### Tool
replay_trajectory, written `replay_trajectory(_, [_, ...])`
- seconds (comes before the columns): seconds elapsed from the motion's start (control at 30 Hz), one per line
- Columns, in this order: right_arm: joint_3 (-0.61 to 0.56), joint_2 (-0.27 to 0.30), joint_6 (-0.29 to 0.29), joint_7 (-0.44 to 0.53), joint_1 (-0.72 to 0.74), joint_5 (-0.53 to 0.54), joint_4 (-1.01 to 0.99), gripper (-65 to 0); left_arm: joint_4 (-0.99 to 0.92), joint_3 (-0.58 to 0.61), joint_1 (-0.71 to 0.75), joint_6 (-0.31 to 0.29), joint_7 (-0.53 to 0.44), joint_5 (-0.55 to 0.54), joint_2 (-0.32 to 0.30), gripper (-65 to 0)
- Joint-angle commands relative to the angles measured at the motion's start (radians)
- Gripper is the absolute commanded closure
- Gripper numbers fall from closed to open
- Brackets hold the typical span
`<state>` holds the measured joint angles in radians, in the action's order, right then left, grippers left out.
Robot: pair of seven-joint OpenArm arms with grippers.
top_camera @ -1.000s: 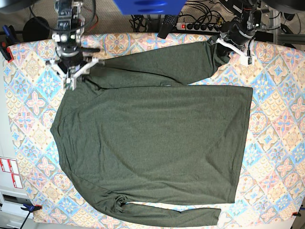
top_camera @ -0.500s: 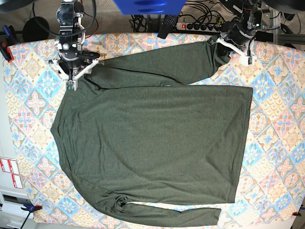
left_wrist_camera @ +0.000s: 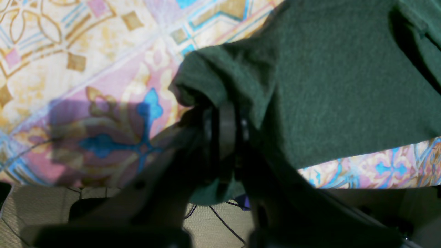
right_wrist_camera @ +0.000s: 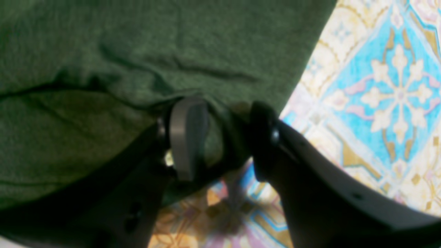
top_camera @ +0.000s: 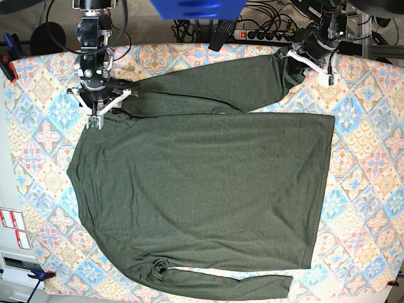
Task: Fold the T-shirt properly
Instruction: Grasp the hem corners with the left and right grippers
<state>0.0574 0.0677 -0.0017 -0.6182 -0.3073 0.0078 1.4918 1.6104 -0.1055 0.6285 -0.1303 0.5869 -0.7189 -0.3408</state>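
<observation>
The dark olive T-shirt (top_camera: 202,177) lies spread flat on the patterned table (top_camera: 369,158). One long sleeve (top_camera: 214,85) runs along the back edge and the other (top_camera: 221,284) along the front. My left gripper (top_camera: 298,63) is shut on the cuff of the back sleeve. In the left wrist view that gripper (left_wrist_camera: 224,113) pinches bunched green fabric (left_wrist_camera: 327,86). My right gripper (top_camera: 96,112) is at the shirt's far-left shoulder. In the right wrist view, it (right_wrist_camera: 225,137) stands open with the shirt's edge (right_wrist_camera: 137,69) lying between its fingers (right_wrist_camera: 187,137).
Behind the table are a power strip with cables (top_camera: 265,35) and a blue object (top_camera: 196,7). A black clamp (top_camera: 7,66) grips the table's left edge. Bare patterned cloth shows to the right of the shirt and along the left side.
My right gripper has shifted slightly toward the shirt at the shoulder and its jaws have spread a little. The left arm and the shirt have stayed still.
</observation>
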Motion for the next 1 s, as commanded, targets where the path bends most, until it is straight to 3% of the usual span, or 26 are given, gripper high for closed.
replay_trajectory(0.0, [0.002,0.005,-0.001,-0.045,0.001,-0.004,-0.023,-24.7,0.008,-0.006,0.009,0.007,0.003,0.008,-0.01,0.0])
replay_trajectory(0.13, [-0.006,0.005,-0.001,-0.045,0.001,0.001,-0.027,-24.5,0.008,-0.006,0.009,0.007,0.003,0.008,-0.01,0.0])
replay_trajectory(0.2, [-0.006,0.004,-0.001,-0.045,0.0,0.06,-0.027,-21.3,0.008,-0.006,0.009,0.007,0.003,0.008,-0.01,0.0])
replay_trajectory(0.4, [0.0,0.004,-0.001,-0.045,0.0,0.444,-0.039,0.0,0.008,-0.006,0.009,0.007,0.003,0.008,-0.01,0.0])
replay_trajectory(0.47, [0.005,0.008,-0.001,-0.047,-0.005,0.524,-0.039,0.0,0.009,-0.006,0.009,0.007,0.003,0.008,-0.011,0.0])
replay_trajectory(0.73, [0.095,0.01,-0.001,-0.048,-0.014,0.544,0.02,-0.2,0.11,-0.01,0.029,0.007,0.003,0.011,-0.073,0.0])
replay_trajectory(0.97, [0.101,0.01,-0.001,-0.048,-0.025,0.539,0.111,-0.2,0.11,-0.093,0.023,0.007,0.003,0.009,-0.082,0.0])
